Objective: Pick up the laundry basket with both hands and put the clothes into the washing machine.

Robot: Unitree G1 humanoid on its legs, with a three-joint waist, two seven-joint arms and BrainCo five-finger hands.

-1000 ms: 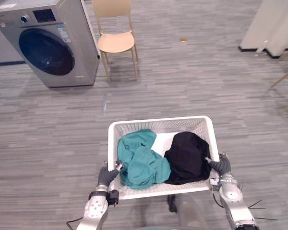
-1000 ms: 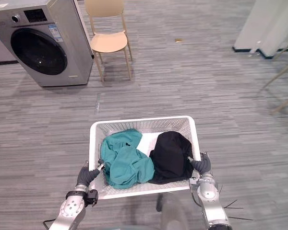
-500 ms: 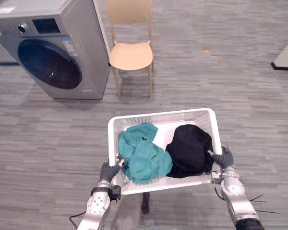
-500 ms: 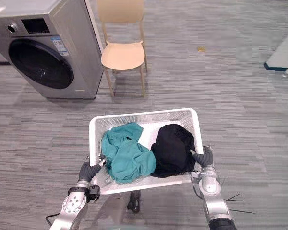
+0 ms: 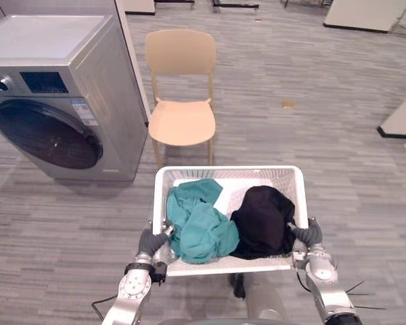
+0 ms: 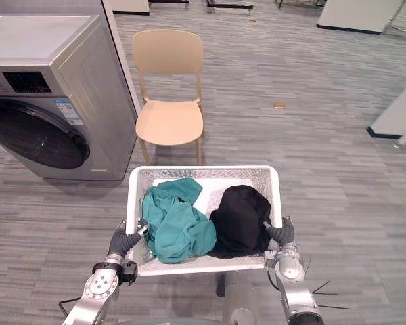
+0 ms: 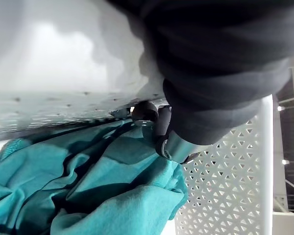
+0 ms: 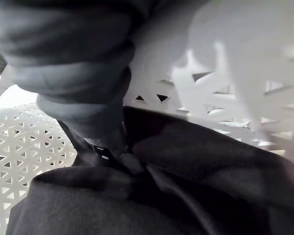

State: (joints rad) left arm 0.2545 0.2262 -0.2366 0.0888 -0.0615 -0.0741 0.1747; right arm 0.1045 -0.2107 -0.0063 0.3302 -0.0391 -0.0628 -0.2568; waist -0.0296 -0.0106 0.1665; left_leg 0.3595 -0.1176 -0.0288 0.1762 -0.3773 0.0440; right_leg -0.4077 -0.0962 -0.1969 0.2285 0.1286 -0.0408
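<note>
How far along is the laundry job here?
Done: the laundry basket is held up, left hand and right hand curled on its side rims. In hand: carrying. Left: reaching the washing machine, whose door looks shut, and loading the teal garment and black garment.

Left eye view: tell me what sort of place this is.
Likely a large open hall staged for laundry trials, not a home: a washing machine stands on wide grey plank floor beside a single beige chair, with white partitions farther off.
</note>
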